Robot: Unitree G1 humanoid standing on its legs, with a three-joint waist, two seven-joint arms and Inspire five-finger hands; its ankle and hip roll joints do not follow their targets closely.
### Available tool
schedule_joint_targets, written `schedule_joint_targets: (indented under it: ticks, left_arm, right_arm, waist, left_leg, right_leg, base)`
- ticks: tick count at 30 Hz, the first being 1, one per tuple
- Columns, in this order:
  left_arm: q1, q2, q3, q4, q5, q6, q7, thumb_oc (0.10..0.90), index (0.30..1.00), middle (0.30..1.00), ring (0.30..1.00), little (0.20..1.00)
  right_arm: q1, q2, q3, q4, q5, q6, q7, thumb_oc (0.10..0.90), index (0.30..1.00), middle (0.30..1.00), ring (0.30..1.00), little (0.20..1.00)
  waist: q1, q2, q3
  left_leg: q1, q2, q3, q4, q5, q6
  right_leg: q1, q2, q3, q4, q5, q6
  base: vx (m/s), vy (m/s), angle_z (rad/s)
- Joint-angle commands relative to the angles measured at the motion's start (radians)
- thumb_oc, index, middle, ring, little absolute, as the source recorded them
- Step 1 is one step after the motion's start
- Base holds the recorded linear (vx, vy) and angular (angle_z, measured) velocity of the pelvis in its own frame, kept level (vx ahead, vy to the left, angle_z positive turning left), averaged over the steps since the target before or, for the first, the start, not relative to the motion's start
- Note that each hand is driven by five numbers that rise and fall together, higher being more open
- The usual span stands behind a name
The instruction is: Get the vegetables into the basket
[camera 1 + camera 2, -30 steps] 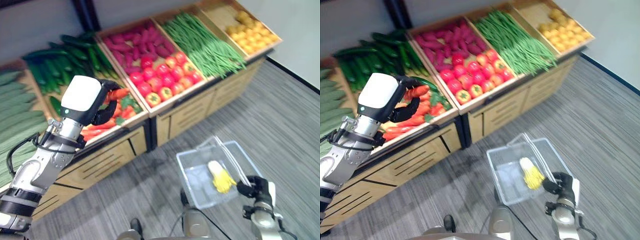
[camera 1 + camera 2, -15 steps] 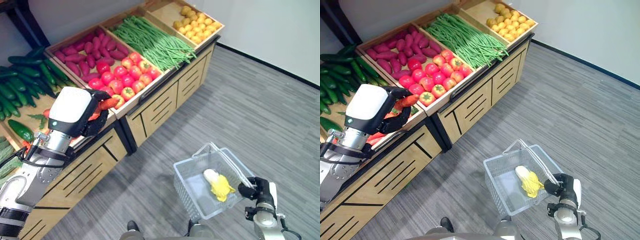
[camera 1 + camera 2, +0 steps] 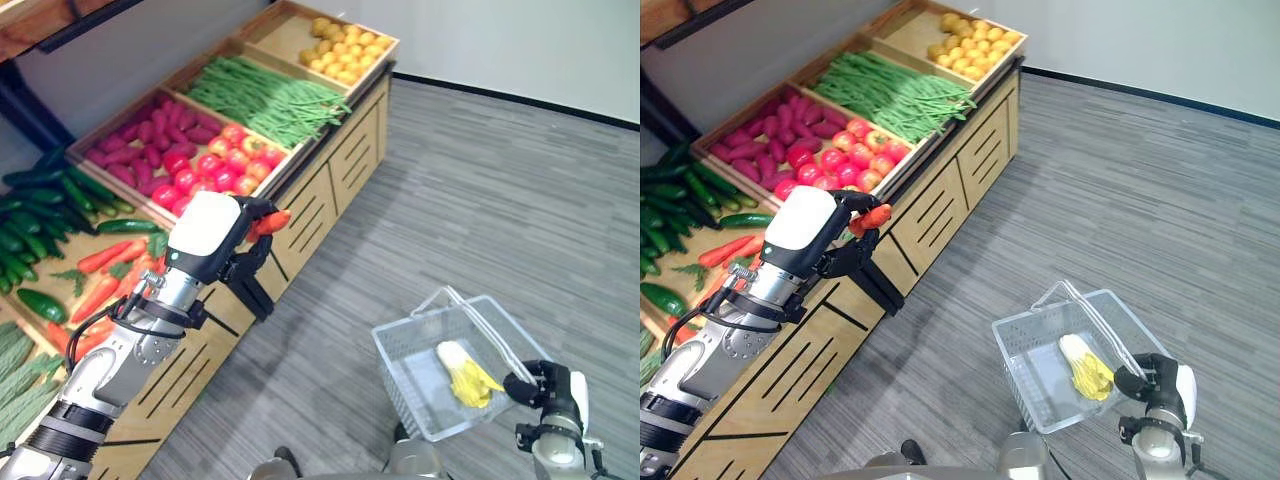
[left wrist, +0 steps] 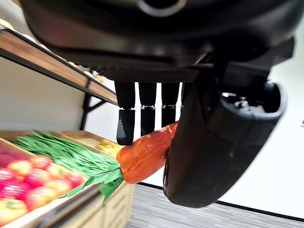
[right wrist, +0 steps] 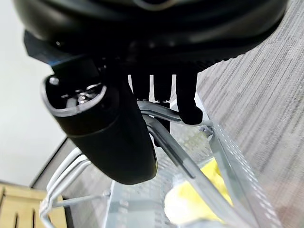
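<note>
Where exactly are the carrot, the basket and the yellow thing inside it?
carrot (image 4: 145,154), left wrist view, its orange body.
basket (image 3: 1025,322), right eye view, its far rim.
yellow vegetable (image 3: 1092,373), right eye view, its yellow leaves.

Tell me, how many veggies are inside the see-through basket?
1: a yellow and white cabbage lies in the clear wire-handled basket. Nothing else shows inside, though its body could hide something small.

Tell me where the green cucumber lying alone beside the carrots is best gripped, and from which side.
Grip the cucumber around its middle, coming down from above. It lies flat on the wooden display, so its top is free, with carrots close on the near side. The left hand is already shut on a carrot, and the right hand holds the basket.
</note>
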Motion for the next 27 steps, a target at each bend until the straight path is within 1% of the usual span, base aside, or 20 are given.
schedule_joint_targets:
  ticks: [1, 2, 3, 4, 5, 6, 9, 12, 14, 15, 16, 17, 18, 21, 22, 23, 25, 26, 27]
  left_arm:
    - [-0.086, 0.046, 0.148, -0.069, -0.019, -0.013, 0.101, 0.400, 0.300, 0.300, 0.300, 0.300]
    - [-0.077, 0.046, 0.149, -0.073, -0.020, -0.011, 0.117, 0.400, 0.300, 0.300, 0.300, 0.300]
    - [-0.077, 0.044, 0.152, -0.076, -0.025, -0.012, 0.124, 0.400, 0.300, 0.300, 0.300, 0.300]
    - [-0.071, 0.048, 0.160, -0.082, -0.029, -0.012, 0.125, 0.400, 0.300, 0.300, 0.300, 0.300]
    - [-0.059, 0.053, 0.170, -0.083, -0.026, -0.016, 0.129, 0.400, 0.300, 0.300, 0.300, 0.300]
    - [-0.061, 0.053, 0.167, -0.087, -0.031, -0.018, 0.125, 0.400, 0.300, 0.300, 0.300, 0.300]
    - [-0.052, 0.072, 0.162, -0.094, -0.032, -0.021, 0.115, 0.400, 0.300, 0.300, 0.300, 0.300]
    - [-0.044, 0.092, 0.171, -0.096, -0.024, -0.020, 0.113, 0.400, 0.300, 0.300, 0.300, 0.300]
    - [-0.043, 0.098, 0.171, -0.093, -0.021, -0.020, 0.116, 0.400, 0.300, 0.300, 0.300, 0.300]
    - [-0.040, 0.105, 0.175, -0.091, -0.017, -0.020, 0.118, 0.400, 0.300, 0.300, 0.300, 0.300]
    - [-0.043, 0.109, 0.179, -0.096, -0.013, -0.019, 0.124, 0.400, 0.300, 0.300, 0.300, 0.300]
    - [-0.049, 0.115, 0.177, -0.097, -0.008, -0.017, 0.128, 0.400, 0.300, 0.300, 0.300, 0.300]
    - [-0.059, 0.124, 0.175, -0.092, -0.006, -0.011, 0.128, 0.400, 0.300, 0.300, 0.300, 0.300]
    - [-0.044, 0.124, 0.194, -0.095, 0.003, -0.007, 0.128, 0.400, 0.300, 0.300, 0.300, 0.300]
    - [-0.033, 0.125, 0.205, -0.101, 0.005, -0.007, 0.125, 0.400, 0.300, 0.300, 0.300, 0.300]
    - [-0.019, 0.125, 0.223, -0.110, 0.003, -0.008, 0.120, 0.400, 0.300, 0.300, 0.300, 0.300]
    - [-0.017, 0.123, 0.223, -0.111, 0.006, -0.010, 0.111, 0.400, 0.300, 0.300, 0.300, 0.300]
    - [-0.018, 0.122, 0.220, -0.105, 0.004, -0.012, 0.105, 0.400, 0.300, 0.300, 0.300, 0.300]
    - [-0.003, 0.120, 0.218, -0.109, -0.003, -0.020, 0.096, 0.400, 0.300, 0.300, 0.300, 0.300]
  right_arm:
    - [-0.118, -0.094, -0.052, -0.144, -0.009, -0.133, -0.085, 0.400, 0.300, 0.300, 0.300, 0.300]
    - [-0.132, -0.100, -0.038, -0.140, -0.009, -0.134, -0.085, 0.400, 0.300, 0.300, 0.300, 0.300]
    - [-0.146, -0.107, -0.027, -0.133, -0.009, -0.136, -0.086, 0.400, 0.300, 0.300, 0.300, 0.300]
    - [-0.153, -0.108, -0.020, -0.134, -0.010, -0.136, -0.080, 0.400, 0.300, 0.300, 0.300, 0.300]
    - [-0.152, -0.099, -0.013, -0.141, -0.010, -0.135, -0.074, 0.400, 0.300, 0.300, 0.300, 0.300]
    - [-0.148, -0.097, -0.013, -0.149, -0.012, -0.132, -0.070, 0.400, 0.300, 0.300, 0.300, 0.300]
    - [-0.156, -0.081, -0.008, -0.139, -0.007, -0.123, -0.064, 0.400, 0.300, 0.300, 0.300, 0.300]
    - [-0.163, -0.063, 0.002, -0.126, -0.012, -0.112, -0.057, 0.400, 0.300, 0.300, 0.300, 0.300]
    - [-0.168, -0.053, 0.006, -0.119, -0.017, -0.106, -0.059, 0.400, 0.300, 0.300, 0.300, 0.300]
    - [-0.173, -0.048, 0.007, -0.120, -0.020, -0.105, -0.061, 0.400, 0.300, 0.300, 0.300, 0.300]
    - [-0.186, -0.042, 0.016, -0.123, -0.030, -0.099, -0.066, 0.400, 0.300, 0.300, 0.300, 0.300]
    - [-0.197, -0.038, 0.023, -0.123, -0.035, -0.097, -0.069, 0.400, 0.300, 0.300, 0.300, 0.300]
    - [-0.203, -0.032, 0.028, -0.124, -0.034, -0.095, -0.070, 0.400, 0.300, 0.300, 0.300, 0.300]
    - [-0.200, -0.021, 0.029, -0.120, -0.034, -0.099, -0.069, 0.400, 0.300, 0.300, 0.300, 0.300]
    - [-0.200, -0.019, 0.030, -0.118, -0.037, -0.099, -0.067, 0.400, 0.300, 0.300, 0.300, 0.300]
    - [-0.200, -0.014, 0.034, -0.121, -0.042, -0.098, -0.065, 0.400, 0.300, 0.300, 0.300, 0.300]
    - [-0.190, -0.012, 0.033, -0.131, -0.047, -0.099, -0.064, 0.400, 0.300, 0.300, 0.300, 0.300]
    - [-0.185, -0.010, 0.030, -0.133, -0.046, -0.098, -0.063, 0.400, 0.300, 0.300, 0.300, 0.300]
    - [-0.192, -0.010, 0.028, -0.143, -0.044, -0.098, -0.066, 0.400, 0.300, 0.300, 0.300, 0.300]
  waist:
    - [0.005, -0.035, -0.006]
    - [0.019, -0.035, -0.003]
    - [0.026, -0.033, -0.004]
    - [0.026, -0.030, -0.005]
    - [0.020, -0.031, -0.010]
    - [0.010, -0.030, -0.010]
    - [0.011, -0.043, -0.023]
    - [0.015, -0.062, -0.035]
    - [0.015, -0.071, -0.038]
    - [0.020, -0.077, -0.034]
    - [0.026, -0.082, -0.029]
    - [0.033, -0.084, -0.023]
    - [0.052, -0.078, -0.010]
    - [0.080, -0.068, -0.018]
    - [0.085, -0.068, -0.023]
    - [0.097, -0.075, -0.034]
    - [0.101, -0.090, -0.046]
    - [0.098, -0.092, -0.052]
    - [0.094, -0.095, -0.061]
  left_leg:
    - [-0.047, -0.052, -0.110, -0.120, -0.035, 0.039]
    - [-0.062, -0.065, -0.181, -0.134, -0.026, 0.037]
    - [-0.076, -0.081, -0.233, -0.143, -0.018, 0.037]
    - [-0.078, -0.095, -0.253, -0.139, -0.029, 0.048]
    - [-0.075, -0.094, -0.230, -0.137, -0.035, 0.050]
    - [-0.074, -0.092, -0.213, -0.140, -0.029, 0.055]
    - [-0.043, -0.115, -0.170, -0.155, -0.053, 0.084]
    - [-0.025, -0.136, -0.118, -0.152, -0.081, 0.112]
    - [-0.013, -0.148, -0.083, -0.152, -0.100, 0.124]
    - [-0.014, -0.155, -0.060, -0.154, -0.097, 0.131]
    - [-0.007, -0.163, -0.028, -0.163, -0.109, 0.141]
    - [-0.008, -0.161, -0.013, -0.170, -0.105, 0.142]
    - [-0.013, -0.145, 0.010, -0.175, -0.096, 0.145]
    - [-0.019, -0.125, 0.048, -0.186, -0.082, 0.142]
    - [-0.019, -0.121, 0.059, -0.189, -0.079, 0.140]
    - [-0.017, -0.115, 0.079, -0.192, -0.077, 0.135]
    - [-0.008, -0.119, 0.093, -0.197, -0.076, 0.129]
    - [-0.005, -0.117, 0.093, -0.198, -0.073, 0.126]
    - [0.006, -0.103, 0.113, -0.201, -0.067, 0.112]
  right_leg:
    - [0.028, 0.042, -0.005, -0.041, -0.057, 0.048]
    - [0.018, 0.046, 0.023, -0.041, -0.051, 0.050]
    - [0.014, 0.050, 0.041, -0.041, -0.049, 0.051]
    - [0.014, 0.054, 0.058, -0.039, -0.054, 0.051]
    - [0.014, 0.051, 0.072, -0.038, -0.054, 0.054]
    - [0.012, 0.044, 0.077, -0.035, -0.047, 0.058]
    - [0.003, 0.019, 0.117, -0.030, -0.037, 0.074]
    - [-0.019, -0.012, 0.154, -0.026, -0.013, 0.104]
    - [-0.036, -0.028, 0.174, -0.022, -0.002, 0.124]
    - [-0.057, -0.035, 0.193, -0.021, 0.021, 0.138]
    - [-0.090, -0.052, 0.191, -0.017, 0.058, 0.162]
    - [-0.106, -0.055, 0.174, -0.005, 0.070, 0.166]
    - [-0.112, -0.060, 0.072, 0.053, 0.039, 0.146]
    - [-0.072, -0.083, -0.092, 0.104, 0.000, 0.118]
    - [-0.060, -0.085, -0.111, 0.111, -0.006, 0.114]
    - [-0.040, -0.093, -0.132, 0.111, -0.003, 0.117]
    - [-0.021, -0.087, -0.135, 0.050, 0.014, 0.123]
    - [-0.017, -0.079, -0.127, 0.030, 0.009, 0.125]
    - [0.000, -0.065, -0.140, -0.036, 0.015, 0.125]
  base:
    - [0.12, 0.075, -1.24]
    - [0.06, 0.050, -0.93]
    - [0.08, 0.073, -1.00]
    - [0.09, 0.113, -1.08]
    - [0.06, 0.183, -0.87]
    - [0.07, 0.237, -0.93]
    - [0.10, 0.267, -0.37]
    - [0.07, 0.239, -0.41]
    - [0.03, 0.221, -0.85]
    - [-0.02, 0.277, -0.82]
    - [-0.09, 0.212, -0.57]
    - [-0.13, 0.181, -0.97]
    - [-0.15, 0.064, -0.94]
    - [-0.11, 0.031, -0.57]
    - [-0.08, -0.036, -0.49]
    - [-0.02, -0.062, -0.53]
    - [0.03, -0.091, -0.35]
    - [0.03, -0.202, -0.19]
    - [0.03, -0.202, -0.37]
